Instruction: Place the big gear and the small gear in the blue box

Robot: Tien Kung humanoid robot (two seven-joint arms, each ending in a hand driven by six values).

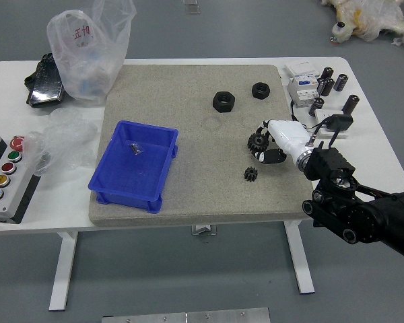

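My right hand (265, 143) reaches in from the right over the grey mat, its fingers closed around the big black gear (258, 142). The small black gear (251, 174) lies on the mat just below that hand, apart from it. On the mat's left part stands the blue box (163, 176), holding a small metallic item (135, 148). Of the left arm nothing shows.
Two black nuts, one (223, 101) left of the other (260, 90), lie on the mat's far part. Black cylinders and white blocks (304, 91) stand at the right. Plastic bags (91, 54) and a button panel (10, 176) occupy the left side.
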